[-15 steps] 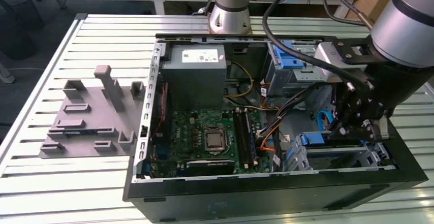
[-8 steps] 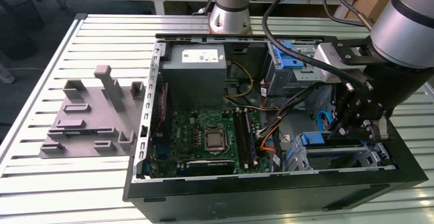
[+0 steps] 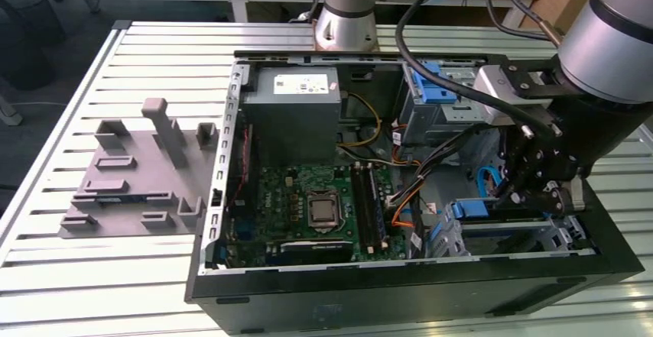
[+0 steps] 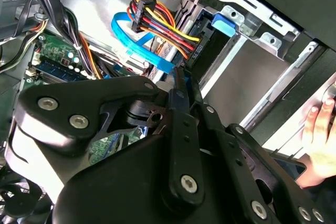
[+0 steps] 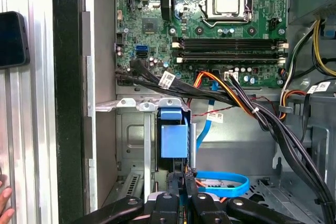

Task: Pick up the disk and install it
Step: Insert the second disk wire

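The disk (image 5: 174, 139) sits edge-on in the metal drive cage (image 5: 131, 145) at the front corner of the open computer case, its blue carrier frame facing the camera. In the exterior view the disk (image 3: 490, 212) lies low in the cage at the exterior view's right. My gripper (image 5: 181, 179) reaches down onto it, its two dark fingers close together with the blue edge between them. In the second wrist view the fingertips (image 4: 180, 80) meet on the same thin blue edge, near the cable plugs.
A blue flat cable (image 5: 223, 182) and a thick wire bundle (image 5: 252, 111) cross the case beside the cage. The motherboard (image 3: 306, 207) and power supply (image 3: 296, 115) lie farther in. A grey fixture plate (image 3: 133, 176) sits outside. A person's hand (image 4: 317, 140) rests at the case wall.
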{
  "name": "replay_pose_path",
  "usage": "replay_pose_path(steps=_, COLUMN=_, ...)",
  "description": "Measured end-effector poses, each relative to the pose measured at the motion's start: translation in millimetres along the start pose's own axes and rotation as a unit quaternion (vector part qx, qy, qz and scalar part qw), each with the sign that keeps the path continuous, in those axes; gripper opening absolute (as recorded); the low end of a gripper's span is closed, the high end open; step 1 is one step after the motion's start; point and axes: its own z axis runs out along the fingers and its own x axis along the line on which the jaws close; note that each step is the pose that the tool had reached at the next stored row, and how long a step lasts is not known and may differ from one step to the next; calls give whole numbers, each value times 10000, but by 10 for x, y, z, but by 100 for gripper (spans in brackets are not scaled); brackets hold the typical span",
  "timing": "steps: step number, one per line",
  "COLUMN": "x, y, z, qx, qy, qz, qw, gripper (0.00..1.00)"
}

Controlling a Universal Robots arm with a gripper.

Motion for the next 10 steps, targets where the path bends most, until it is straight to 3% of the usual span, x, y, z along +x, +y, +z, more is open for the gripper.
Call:
replay_pose_path(steps=8, x=0, y=-5, z=2, qx=0, qy=2, qz=65, qw=10000, gripper=16)
replay_pose_path(steps=10, x=1, y=-5, z=2, qx=0, qy=-12, qz=66, qw=10000, gripper=16)
